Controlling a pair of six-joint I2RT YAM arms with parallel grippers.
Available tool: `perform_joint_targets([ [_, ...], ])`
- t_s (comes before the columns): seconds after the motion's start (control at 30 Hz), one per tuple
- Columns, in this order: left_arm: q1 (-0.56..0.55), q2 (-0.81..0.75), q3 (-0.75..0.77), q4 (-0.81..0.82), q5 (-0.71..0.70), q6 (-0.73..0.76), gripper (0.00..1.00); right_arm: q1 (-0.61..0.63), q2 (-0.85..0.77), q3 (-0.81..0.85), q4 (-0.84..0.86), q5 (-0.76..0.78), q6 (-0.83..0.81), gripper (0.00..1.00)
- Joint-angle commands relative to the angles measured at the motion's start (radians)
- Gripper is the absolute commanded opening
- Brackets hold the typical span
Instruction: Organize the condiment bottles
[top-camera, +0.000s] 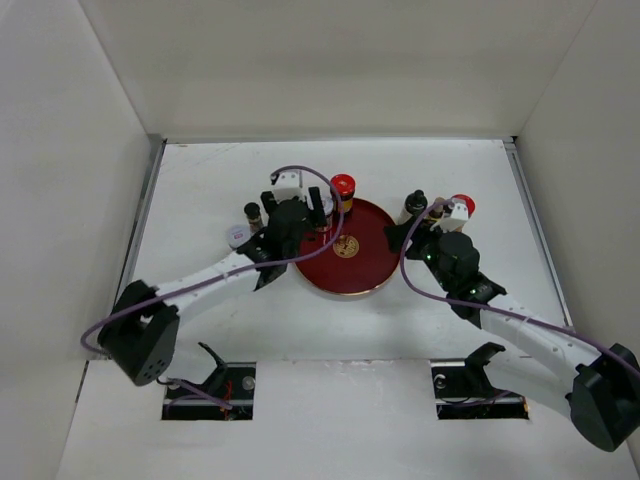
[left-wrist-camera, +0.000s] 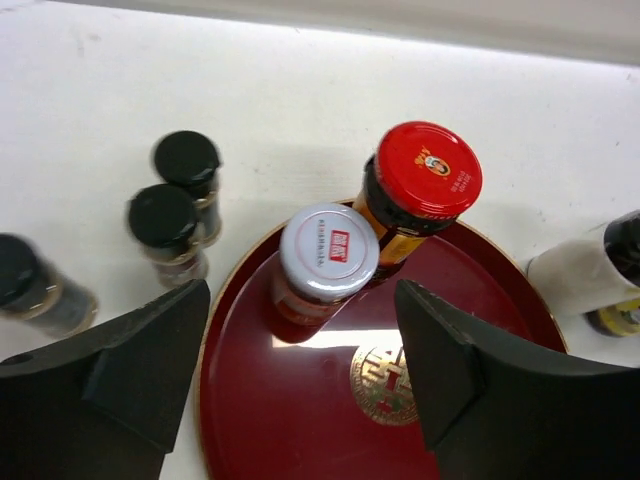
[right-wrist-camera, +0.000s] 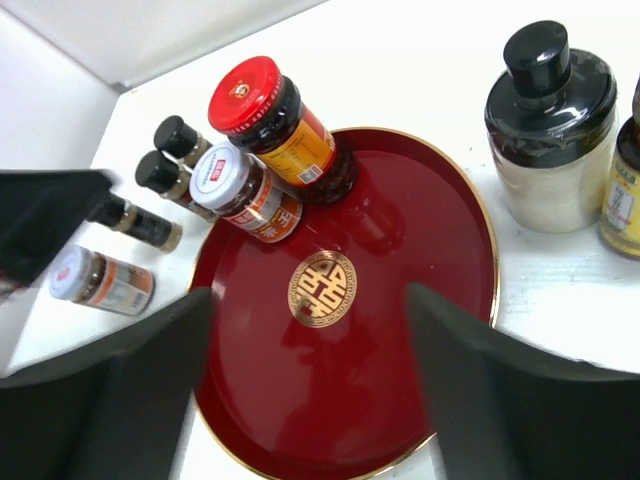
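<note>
Setting: robotics lab test cell. Evidence: white table (top-camera: 200, 330) boxed by plain white panels (top-camera: 60, 150) at frame left, top and right; left arm (top-camera: 200, 280) and right arm (top-camera: 530, 335) bolted at bottom edge, trailing purple cables (top-camera: 300, 170).

**Deep red, gold and black on white**

The round tray (right-wrist-camera: 400, 260) is a glossy dark red, edged in gold, with a gold emblem stamped at its centre. The red-capped jar (right-wrist-camera: 270, 115) has a small round picture on its bright cap, dark contents and an orange-yellow label. The white-lidded jar (right-wrist-camera: 240, 190) carries a red square mark on top and an orange label. Three small bottles (right-wrist-camera: 178, 135) wear black caps. The black-topped jar (right-wrist-camera: 548, 130) holds something pale. The surface (right-wrist-camera: 560, 290) is white, and the arms' cables (top-camera: 300, 172) are purple.
</note>
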Motion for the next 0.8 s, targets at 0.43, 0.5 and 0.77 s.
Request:
perform_joint_targets([
  [0.43, 0.256, 0.057, 0.154, -0.201, 0.194, -0.086, 0.61, 0.005, 0.029, 0.017, 0.064, -0.012, -0.004, 0.80],
  [0.5, 0.259, 0.090, 0.183, -0.204, 0.193, -0.076, 0.61, 0.005, 0.034, 0.017, 0.064, -0.014, -0.006, 0.84],
  [0.77, 0.282, 0.218, 0.251, -0.206, 0.174, -0.062, 0.61, 0.008, 0.052, 0.026, 0.064, -0.017, -0.006, 0.89],
])
